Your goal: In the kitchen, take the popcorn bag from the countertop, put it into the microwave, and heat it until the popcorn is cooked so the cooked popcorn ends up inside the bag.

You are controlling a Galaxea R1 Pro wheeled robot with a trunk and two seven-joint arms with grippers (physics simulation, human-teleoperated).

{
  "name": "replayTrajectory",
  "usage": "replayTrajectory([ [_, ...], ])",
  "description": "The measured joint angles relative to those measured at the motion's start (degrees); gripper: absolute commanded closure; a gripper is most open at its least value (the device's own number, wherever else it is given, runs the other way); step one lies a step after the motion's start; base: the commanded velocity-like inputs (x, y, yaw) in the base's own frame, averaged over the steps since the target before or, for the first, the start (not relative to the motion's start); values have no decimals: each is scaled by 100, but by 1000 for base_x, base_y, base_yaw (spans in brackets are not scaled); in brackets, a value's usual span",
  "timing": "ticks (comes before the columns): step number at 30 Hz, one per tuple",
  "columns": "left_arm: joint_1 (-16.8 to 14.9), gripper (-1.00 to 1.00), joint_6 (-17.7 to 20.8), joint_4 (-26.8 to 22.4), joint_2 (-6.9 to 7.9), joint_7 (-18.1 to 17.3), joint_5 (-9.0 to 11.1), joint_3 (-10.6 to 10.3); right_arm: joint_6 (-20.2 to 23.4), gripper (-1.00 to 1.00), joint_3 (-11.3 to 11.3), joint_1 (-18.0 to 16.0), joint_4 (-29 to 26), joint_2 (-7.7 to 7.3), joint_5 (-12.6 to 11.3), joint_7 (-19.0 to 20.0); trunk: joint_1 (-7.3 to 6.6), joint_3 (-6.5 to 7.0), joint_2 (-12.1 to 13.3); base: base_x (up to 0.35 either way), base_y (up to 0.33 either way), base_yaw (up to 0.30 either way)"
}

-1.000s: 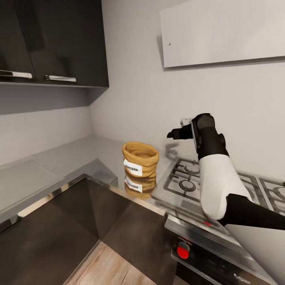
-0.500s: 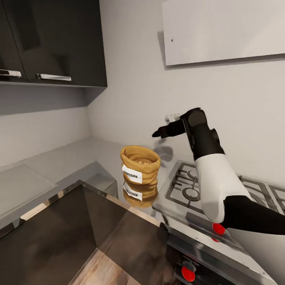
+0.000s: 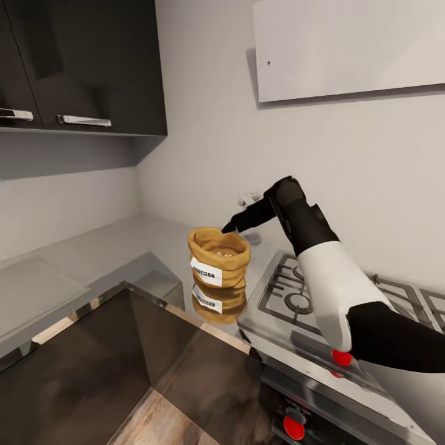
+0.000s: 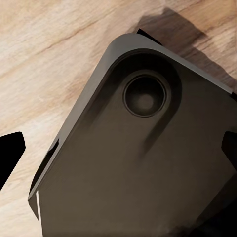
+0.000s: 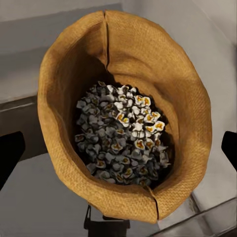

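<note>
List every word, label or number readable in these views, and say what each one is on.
"POPCORN": dark lettering on the white label of the popcorn bag; the first letters are blurred, so this is a likely reading.
The label's reflection in the countertop below the bag: too blurred to read.
Red stove knobs: no markings.
The wrist views carry no text.

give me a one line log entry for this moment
phase: reaching for bag | right gripper: open, over rim of popcorn bag | bag: upright on countertop beside stove, popped popcorn inside | microwave: unseen
</note>
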Motion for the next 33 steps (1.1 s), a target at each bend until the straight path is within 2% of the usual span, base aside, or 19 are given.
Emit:
replayTrajectory([
  [10,-1,-100,0,0,0,0,0,0,0,-100,-3,-3,23,-16,-24,-33,0,0,0,0,0,0],
  [15,0,-100,4,0,-9,0,-17,-27,-1,-100,9,0,29,-200,-5,-48,-3,0,0,161,0,0],
  [22,0,-100,0,0,-2,0,-13,-21,0,-100,12,0,212,-226,15,-53,-2,0,0,270,0,0],
  [31,0,-100,0,0,9,0,-9,-1,0,-100,5,1,234,-298,25,-41,0,0,0,17,0,0],
  [33,0,-100,0,0,9,0,-9,2,-55,-100,7,13,234,-380,29,-47,0,0,0,0,0,0],
])
